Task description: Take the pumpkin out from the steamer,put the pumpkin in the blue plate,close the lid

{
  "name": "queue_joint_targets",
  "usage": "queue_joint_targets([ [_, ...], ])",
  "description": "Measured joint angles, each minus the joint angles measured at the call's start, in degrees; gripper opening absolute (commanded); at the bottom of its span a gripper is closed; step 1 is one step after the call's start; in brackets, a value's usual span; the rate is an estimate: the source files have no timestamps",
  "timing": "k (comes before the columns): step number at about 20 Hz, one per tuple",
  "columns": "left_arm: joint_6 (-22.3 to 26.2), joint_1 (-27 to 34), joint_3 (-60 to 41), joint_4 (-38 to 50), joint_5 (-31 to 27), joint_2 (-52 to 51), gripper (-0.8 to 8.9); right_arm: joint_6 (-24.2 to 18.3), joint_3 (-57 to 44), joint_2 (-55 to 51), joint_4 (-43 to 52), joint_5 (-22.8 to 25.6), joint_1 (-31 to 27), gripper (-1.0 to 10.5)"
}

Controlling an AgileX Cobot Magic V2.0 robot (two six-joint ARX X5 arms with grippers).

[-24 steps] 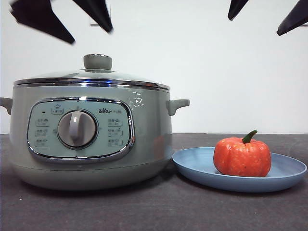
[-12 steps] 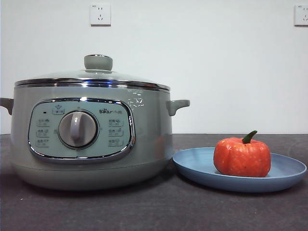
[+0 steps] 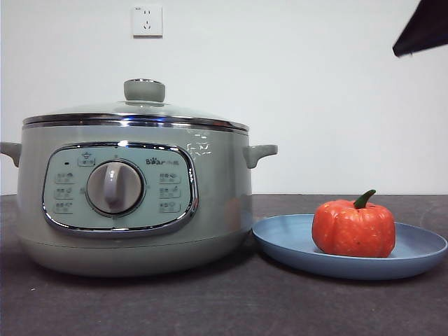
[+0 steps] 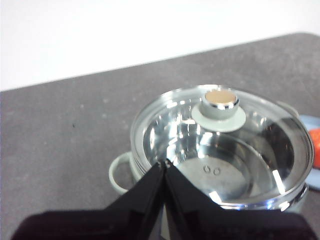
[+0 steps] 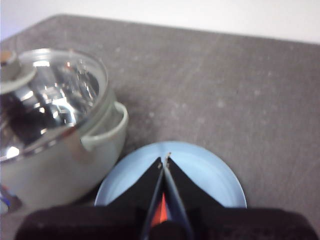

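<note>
Overhead, the right claw (image 5: 164,160) (jaws together) hangs above the pumpkin (image 3: 353,229).

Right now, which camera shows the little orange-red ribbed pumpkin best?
The front view: the small orange-red ribbed pumpkin sits whole on the light-blue plate. The left wrist view catches only an orange sliver at the edge; the right wrist view shows a strip between shut jaws.

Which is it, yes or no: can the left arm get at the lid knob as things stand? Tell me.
Probably yes. The left gripper is drawn back short of the steamer, jaws shut, and nothing stands between it and the lid knob. It would need to open first.
</note>
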Motion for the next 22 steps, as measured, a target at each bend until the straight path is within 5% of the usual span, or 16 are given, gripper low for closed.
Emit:
queue_joint_targets([
  [14, -0.2, 0.3, 0.0, -2.5, 0.2, -0.5, -0.03, 0.0, 0.0, -0.1, -7.1, 0.1, 0.0, 0.0],
  [17, -0.2, 8.3, -0.6, -4.1, 3.3, -4.8, -0.03, 0.0, 0.0, -0.1, -7.1, 0.1, 0.0, 0.0],
  [22, -0.1, 26.0, -10.0, 7.0, 4.9, -10.8, -0.03, 0.0, 0.0, -0.1, -7.1, 0.1, 0.0, 0.0],
])
